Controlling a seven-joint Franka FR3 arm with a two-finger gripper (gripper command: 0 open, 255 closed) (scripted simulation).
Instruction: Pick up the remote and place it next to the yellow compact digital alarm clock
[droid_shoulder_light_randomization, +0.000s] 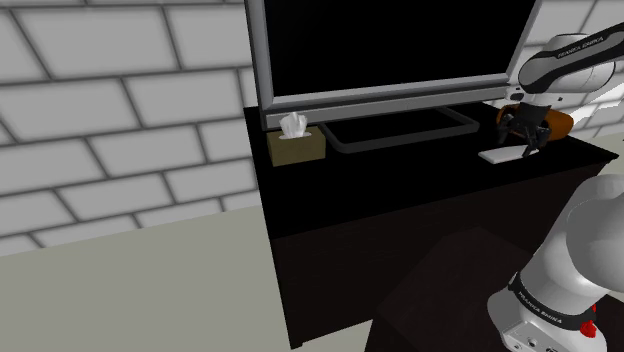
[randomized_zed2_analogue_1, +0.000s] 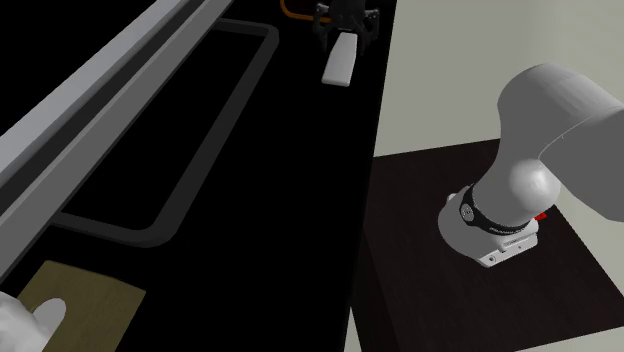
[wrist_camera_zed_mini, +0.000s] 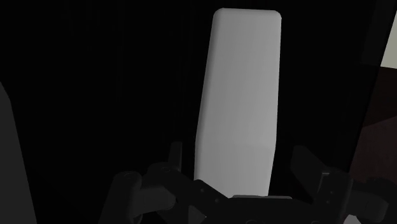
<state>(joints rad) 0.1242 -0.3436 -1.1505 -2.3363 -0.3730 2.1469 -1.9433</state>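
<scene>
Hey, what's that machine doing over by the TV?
A white robot arm has its black gripper poised over one end of a pale grey remote, which lies flat on the black cabinet near the TV. Its fingers stand open on either side of the remote, not clasping it, so nothing is lifted yet. An orange-brown object sits just behind the gripper.

1 tissue box (droid_shoulder_light_randomization: 296, 147) sits beside the monitor (droid_shoulder_light_randomization: 390, 50) on a black cabinet (droid_shoulder_light_randomization: 400, 210).

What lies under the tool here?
A flat white rectangular remote lies on the black cabinet top, below the open tool. The tool's body covers the remote's nearest end.
</scene>
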